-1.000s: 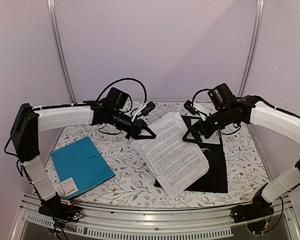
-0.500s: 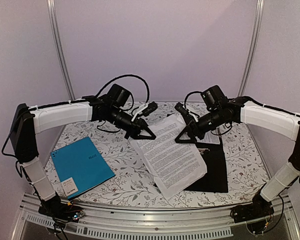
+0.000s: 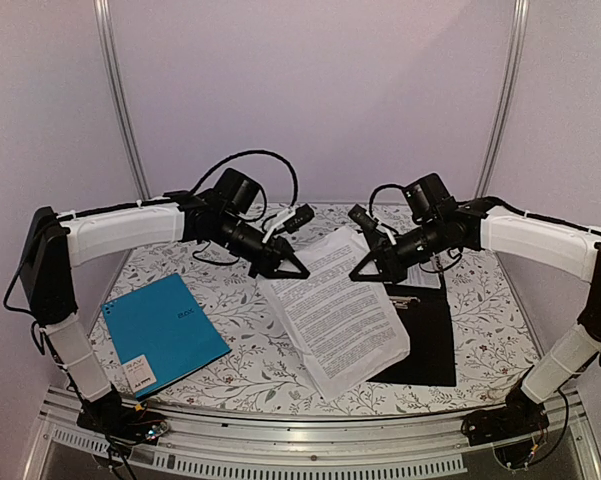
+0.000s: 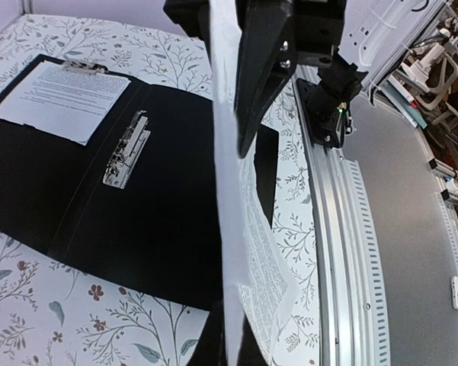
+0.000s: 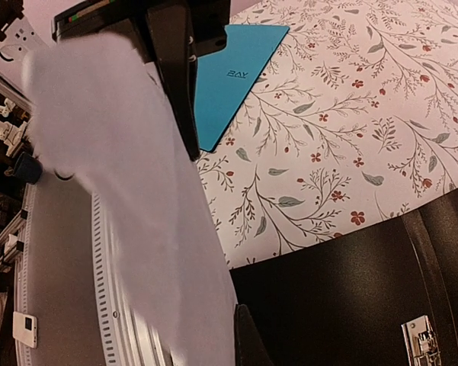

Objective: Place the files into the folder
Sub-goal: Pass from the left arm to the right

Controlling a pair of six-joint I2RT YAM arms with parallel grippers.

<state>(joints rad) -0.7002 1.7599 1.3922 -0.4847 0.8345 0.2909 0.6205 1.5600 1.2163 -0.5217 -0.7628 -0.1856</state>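
Both arms reach in over the middle of the worktop (image 3: 250,385), and each one has a grip on the files (image 3: 340,320). The left gripper (image 3: 292,268) is closed on the far left edge of the white printed sheets. The right gripper (image 3: 363,272) is closed on the far right edge, so the two grippers face each other across the paper. In the left wrist view the files (image 4: 227,229) appear almost edge-on between the dark fingers (image 4: 259,76). In the right wrist view the files (image 5: 137,206) are a blurred white sheet just beside the finger.

The far end of the files is held up, and the rest slopes down toward the near side, partly over the folder (image 3: 435,335). The folder lies open and flat on the right half of the worktop (its inside is black). A silver clip (image 4: 126,149) sits along its middle fold, and one printed sheet (image 4: 61,95) lies in the other half. A teal folder (image 3: 165,330) lies closed on the left side, well apart from the files.
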